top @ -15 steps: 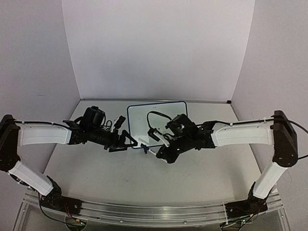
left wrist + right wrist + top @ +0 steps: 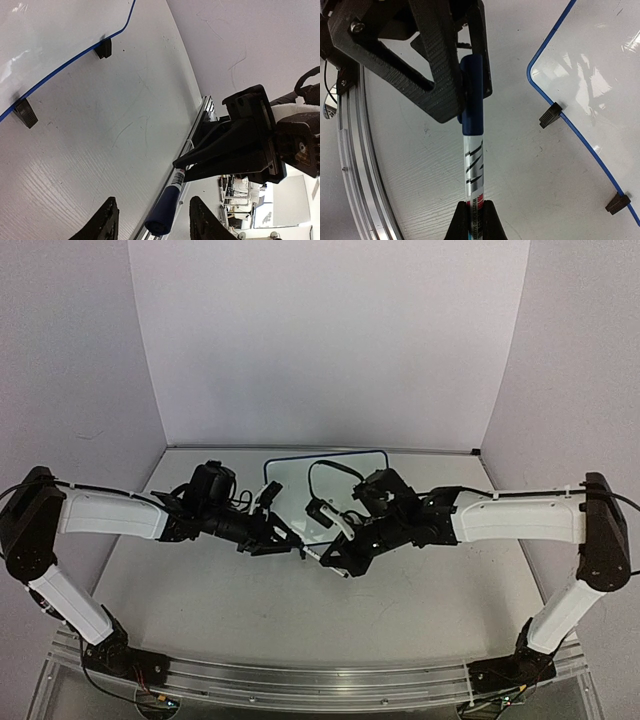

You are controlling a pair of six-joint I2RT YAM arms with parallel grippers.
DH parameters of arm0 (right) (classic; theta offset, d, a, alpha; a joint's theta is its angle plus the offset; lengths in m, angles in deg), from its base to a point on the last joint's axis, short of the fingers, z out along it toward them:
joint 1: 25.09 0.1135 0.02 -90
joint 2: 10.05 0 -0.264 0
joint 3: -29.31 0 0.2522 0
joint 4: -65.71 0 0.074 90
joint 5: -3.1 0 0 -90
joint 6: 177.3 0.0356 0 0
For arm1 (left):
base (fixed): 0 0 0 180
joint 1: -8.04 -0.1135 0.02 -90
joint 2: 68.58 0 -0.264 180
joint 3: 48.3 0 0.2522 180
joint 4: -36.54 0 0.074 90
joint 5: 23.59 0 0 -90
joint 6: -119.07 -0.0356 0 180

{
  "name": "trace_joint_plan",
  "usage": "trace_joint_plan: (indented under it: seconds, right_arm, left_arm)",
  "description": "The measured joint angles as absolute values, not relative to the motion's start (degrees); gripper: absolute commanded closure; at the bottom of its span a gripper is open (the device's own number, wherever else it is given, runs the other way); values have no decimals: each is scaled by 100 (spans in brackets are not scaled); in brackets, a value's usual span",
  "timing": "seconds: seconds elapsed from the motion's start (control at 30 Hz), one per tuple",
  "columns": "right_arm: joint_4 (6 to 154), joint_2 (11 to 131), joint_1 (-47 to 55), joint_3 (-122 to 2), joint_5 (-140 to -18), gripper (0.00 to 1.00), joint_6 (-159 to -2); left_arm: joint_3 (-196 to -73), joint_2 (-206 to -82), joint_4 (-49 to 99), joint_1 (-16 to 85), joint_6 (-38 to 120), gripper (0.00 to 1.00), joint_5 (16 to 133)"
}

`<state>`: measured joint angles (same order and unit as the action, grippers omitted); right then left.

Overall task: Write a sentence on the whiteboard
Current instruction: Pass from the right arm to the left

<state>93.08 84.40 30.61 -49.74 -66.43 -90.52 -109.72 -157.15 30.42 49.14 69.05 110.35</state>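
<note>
The whiteboard (image 2: 298, 480) lies at the back centre of the table, white with a thin blue rim; its corner shows in the left wrist view (image 2: 45, 35) and the right wrist view (image 2: 600, 65). The sentence is not in view; the board parts I see are blank. My right gripper (image 2: 475, 204) is shut on the white and silver barrel of a marker pen (image 2: 472, 165), held just in front of the board. My left gripper (image 2: 153, 200) is open, its fingers on either side of the pen's dark-blue cap (image 2: 167, 210), with a gap on each side. The two grippers meet tip to tip (image 2: 310, 550).
Two black clip feet (image 2: 550, 115) (image 2: 618, 203) stick out from the board's near rim. An aluminium rail (image 2: 350, 150) runs along the table's near edge. White walls close in the back and sides.
My left arm has moved right to the pen and its fingers now straddle the cap, standing closer together than before. The right gripper has kept its hold on the pen.
</note>
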Motion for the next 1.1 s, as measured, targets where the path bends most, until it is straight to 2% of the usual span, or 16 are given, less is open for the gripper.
trace_joint_plan:
  seconds: [0.17, 0.37, 0.47, 0.57, 0.63, 0.67, 0.73, 0.83, 0.93, 1.1]
  right_arm:
    - [9309, 8409, 3061, -4974, -6528, 100, -9052]
    - [9328, 8409, 3061, -4974, -6488, 100, -9054]
    - [9328, 8409, 3061, -4972, -6491, 100, -9056]
    - [9331, 8409, 3061, -4968, -6497, 100, -9066]
    - [9335, 8409, 3061, -4952, -6512, 98, -9092]
    - [9327, 8409, 3063, -4938, -6520, 90, -9094]
    - [9323, 8399, 3075, -4919, -6550, 53, -9085]
    - [9291, 8353, 3087, -4886, -6643, 16, -8978]
    - [9144, 8187, 3086, -4772, -6801, 3, -8662]
    - [8265, 7791, 3032, -4233, -6899, 2, -7823]
  left_arm:
    - [-10972, -15715, 3158, 4914, 6987, 59, 11087]
    - [-10972, -15715, 3245, 4914, 7026, 71, 11139]
    - [-10975, -15717, 3234, 4914, 7018, 80, 11168]
    - [-11004, -15717, 3200, 4914, 7002, 95, 11197]
    - [-11055, -15717, 3208, 4914, 7019, 100, 11259]
    - [-11080, -15717, 3239, 4920, 7001, 100, 11295]
    - [-11089, -15717, 3239, 4932, 7000, 100, 11312]
    - [-11061, -15707, 3311, 4929, 7045, 100, 11246]
    - [-10865, -15574, 3574, 4929, 7227, 100, 11013]
    - [-10258, -15096, 4626, 4927, 7749, 100, 10510]
